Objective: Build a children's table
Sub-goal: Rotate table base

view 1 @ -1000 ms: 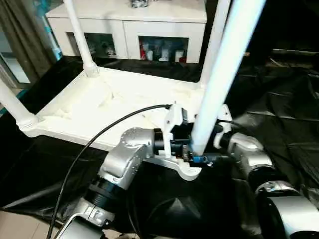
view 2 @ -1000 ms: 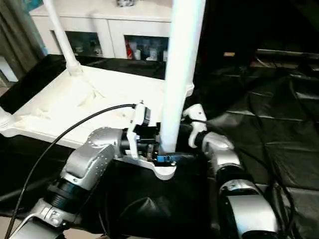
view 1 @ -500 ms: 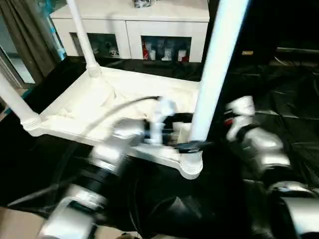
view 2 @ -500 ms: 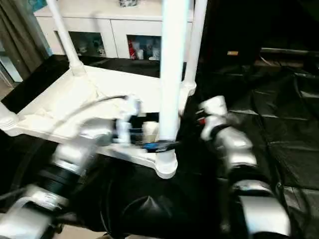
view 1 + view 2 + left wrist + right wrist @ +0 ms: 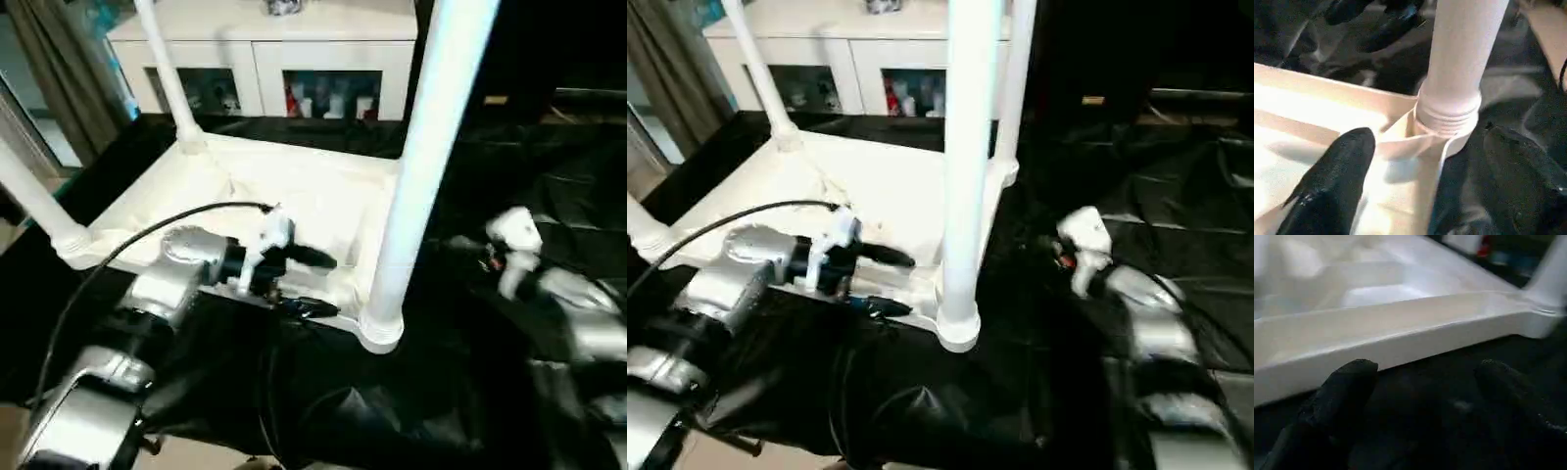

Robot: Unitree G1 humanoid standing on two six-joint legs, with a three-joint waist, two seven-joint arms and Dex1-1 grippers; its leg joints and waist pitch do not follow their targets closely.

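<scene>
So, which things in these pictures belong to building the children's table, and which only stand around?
Belong to the job:
- children's table, lying upside down
- near leg, standing in its corner socket
- left gripper, open, beside that socket
- right gripper, open

Only around:
- black cover of the work table
- white cabinet behind
- curtain
</scene>
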